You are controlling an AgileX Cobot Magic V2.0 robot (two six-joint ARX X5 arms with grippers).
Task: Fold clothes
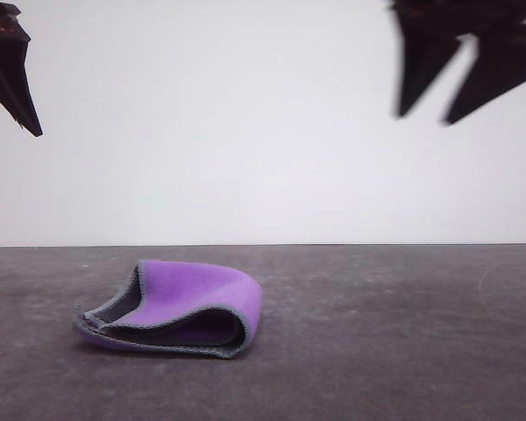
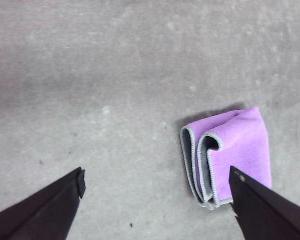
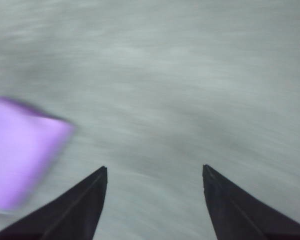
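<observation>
Your cloth (image 1: 188, 303) lies folded, purple outward, on the grey table (image 1: 403, 351). Both your left tool (image 2: 157, 192) and right tool (image 3: 155, 185) hang released above it.

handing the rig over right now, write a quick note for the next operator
Left gripper: open, holding nothing, raised above the table.
Right gripper: open, holding nothing, raised high; its views are motion-blurred.
Cloth: lying on the grey table left of centre, folded over with the purple face out and the grey edging showing at the open side. Neither gripper touches it.
Done: the cloth looks folded, though the layers gape loosely.
Left: probably only to check or press the fold flat, then park the arms.
</observation>
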